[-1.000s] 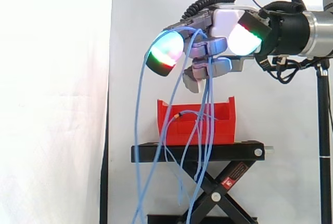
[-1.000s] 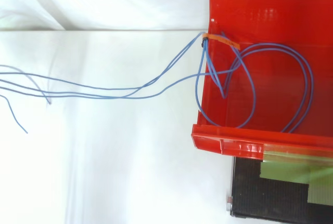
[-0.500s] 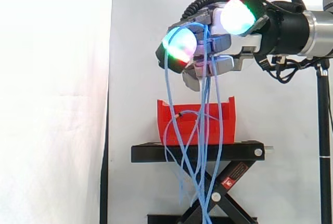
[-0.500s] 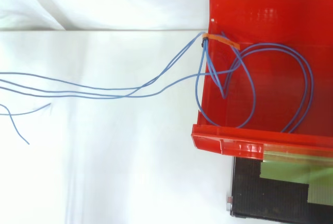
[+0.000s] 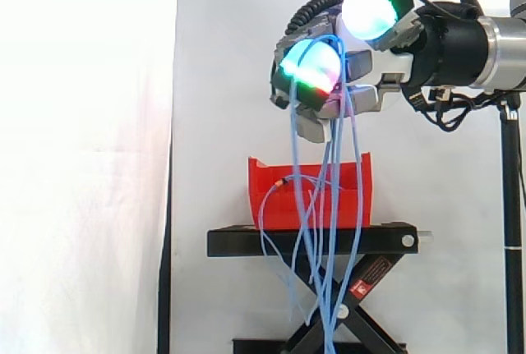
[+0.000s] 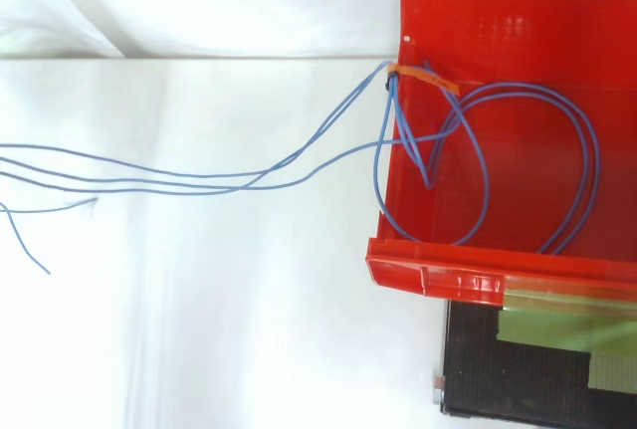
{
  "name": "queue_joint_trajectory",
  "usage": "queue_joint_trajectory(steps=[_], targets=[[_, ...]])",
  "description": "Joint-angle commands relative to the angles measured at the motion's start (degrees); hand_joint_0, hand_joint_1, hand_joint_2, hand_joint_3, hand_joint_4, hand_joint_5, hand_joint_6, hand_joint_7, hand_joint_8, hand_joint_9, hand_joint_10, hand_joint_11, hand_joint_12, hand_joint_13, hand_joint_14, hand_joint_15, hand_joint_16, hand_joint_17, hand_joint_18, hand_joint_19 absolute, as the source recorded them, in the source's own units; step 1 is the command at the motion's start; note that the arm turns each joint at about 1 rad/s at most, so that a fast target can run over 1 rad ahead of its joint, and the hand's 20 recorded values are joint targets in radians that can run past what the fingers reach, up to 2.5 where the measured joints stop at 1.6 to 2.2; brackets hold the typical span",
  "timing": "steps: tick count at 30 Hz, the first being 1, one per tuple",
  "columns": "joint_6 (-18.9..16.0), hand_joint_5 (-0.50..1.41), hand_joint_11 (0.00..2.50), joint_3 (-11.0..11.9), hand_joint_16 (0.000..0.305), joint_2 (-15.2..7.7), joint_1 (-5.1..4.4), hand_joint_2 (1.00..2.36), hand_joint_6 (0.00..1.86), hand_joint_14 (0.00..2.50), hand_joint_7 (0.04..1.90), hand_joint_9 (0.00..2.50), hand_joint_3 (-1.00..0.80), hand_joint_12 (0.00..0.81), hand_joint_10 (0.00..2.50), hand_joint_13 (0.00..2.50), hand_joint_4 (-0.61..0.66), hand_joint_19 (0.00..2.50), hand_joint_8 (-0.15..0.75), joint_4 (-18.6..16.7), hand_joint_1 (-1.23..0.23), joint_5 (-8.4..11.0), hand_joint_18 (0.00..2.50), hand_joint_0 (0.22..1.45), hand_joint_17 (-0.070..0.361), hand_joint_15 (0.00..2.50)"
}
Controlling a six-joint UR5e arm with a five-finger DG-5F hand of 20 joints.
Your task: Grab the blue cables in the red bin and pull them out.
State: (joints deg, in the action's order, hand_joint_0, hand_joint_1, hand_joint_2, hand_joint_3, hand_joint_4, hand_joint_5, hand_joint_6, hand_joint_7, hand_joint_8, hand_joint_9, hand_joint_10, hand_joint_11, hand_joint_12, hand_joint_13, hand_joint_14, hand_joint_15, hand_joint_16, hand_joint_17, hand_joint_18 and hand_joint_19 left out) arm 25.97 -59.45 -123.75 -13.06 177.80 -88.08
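The hand (image 5: pixel 374 65) clenches the blue cables (image 5: pixel 332 231), with strands looped over one glowing fingertip (image 5: pixel 312 66); their path between the fingers is hard to make out. Below the fingers they hang past the red bin (image 5: pixel 279 202) and black stand (image 5: pixel 246 243), cut off at the bottom edge. From above, loops lie inside the bin, bound by an orange tie (image 6: pixel 423 76).

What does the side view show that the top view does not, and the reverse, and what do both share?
Side view: the hand high above the red bin, fingers curled round blue cables that hang below the stand. Top view: cable loops lying on the bin's floor. Both: the red bin and the blue cables.
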Motion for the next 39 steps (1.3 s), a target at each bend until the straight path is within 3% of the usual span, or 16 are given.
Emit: queue_joint_trajectory(steps=[1,5,10,15,26,34,39], targets=[[0.0,0.81,1.43,-0.05,0.048,0.0,0.05,1.0,0.29,0.39,0.73,0.95,-1.0,0.375,1.14,1.19,0.31,1.04,0.317,0.0,-0.81,0.01,0.8,0.68,0.109,1.45],[0.0,0.79,1.41,0.04,0.048,0.0,0.05,1.0,0.5,0.38,0.67,0.96,-1.0,0.374,1.16,1.2,0.3,1.04,0.311,0.0,-0.84,0.01,0.81,0.68,0.108,1.45],[0.0,0.79,1.42,0.04,0.048,0.0,0.05,1.0,0.61,0.37,0.62,0.98,-1.0,0.37,1.16,1.21,0.31,1.04,0.313,0.0,-0.84,0.01,0.81,0.68,0.107,1.45],[0.0,0.79,1.44,0.04,0.047,0.0,0.05,1.0,0.62,0.35,0.62,0.99,-1.0,0.365,1.13,1.21,0.3,1.04,0.301,0.0,-0.84,0.01,0.81,0.7,0.105,1.48],[0.0,0.77,1.57,0.04,0.04,0.0,0.05,1.0,0.63,0.19,0.67,0.98,-0.93,0.32,1.0,1.21,0.25,1.06,0.259,0.0,-0.97,0.01,0.75,0.86,0.09,1.6],[0.0,0.76,1.56,-0.05,0.04,0.0,0.05,1.01,0.63,0.16,0.67,0.96,-0.86,0.319,1.01,1.21,0.24,1.05,0.257,0.0,-0.98,0.01,0.74,0.88,0.09,1.6],[0.0,0.76,1.55,-0.05,0.04,0.0,0.14,1.0,0.59,0.18,0.67,0.96,-0.97,0.327,1.02,1.2,0.24,1.07,0.262,0.0,-0.94,0.01,0.74,0.84,0.09,1.59]])
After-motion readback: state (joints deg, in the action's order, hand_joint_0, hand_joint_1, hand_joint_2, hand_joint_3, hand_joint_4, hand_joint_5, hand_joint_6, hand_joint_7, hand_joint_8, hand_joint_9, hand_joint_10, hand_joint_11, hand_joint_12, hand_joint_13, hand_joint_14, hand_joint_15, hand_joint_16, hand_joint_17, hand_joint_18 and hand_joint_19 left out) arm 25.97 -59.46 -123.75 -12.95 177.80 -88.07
